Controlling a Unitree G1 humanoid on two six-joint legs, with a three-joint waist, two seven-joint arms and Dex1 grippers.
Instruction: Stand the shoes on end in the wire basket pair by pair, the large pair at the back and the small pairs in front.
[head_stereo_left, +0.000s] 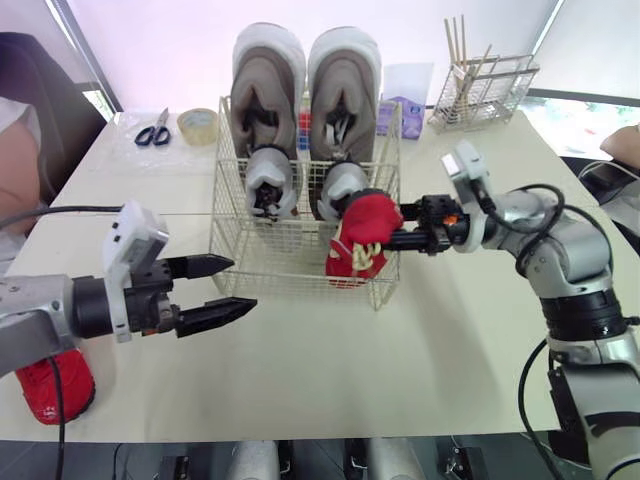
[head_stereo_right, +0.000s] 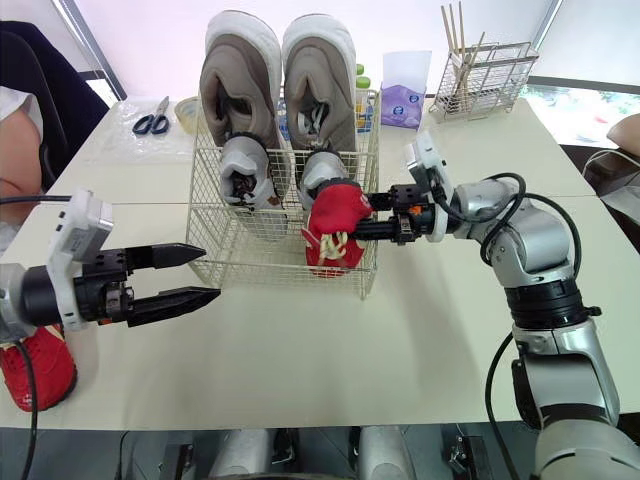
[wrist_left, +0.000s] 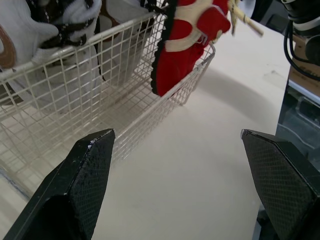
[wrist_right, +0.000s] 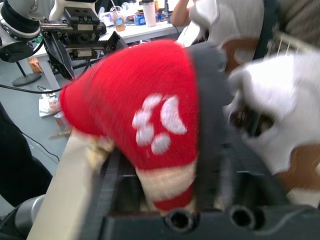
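The right tool is clamped on a small red shoe, reaching in from the right. It holds the shoe at the front right corner of the basket. The shoe's long axis is roughly upright, and its lower end seems to sit inside the wire. Just behind it stand a small grey pair, and behind those the large pair, all on end.

The front of the basket to the left of the held shoe looks free for its mate. That second red shoe lies at the near left edge of the bench, under the left arm. The left tool is therefore the nearer one. It hangs wide and empty over bare bench, pointing at the basket's left front. Scissors and tape lie well behind, out of the way.
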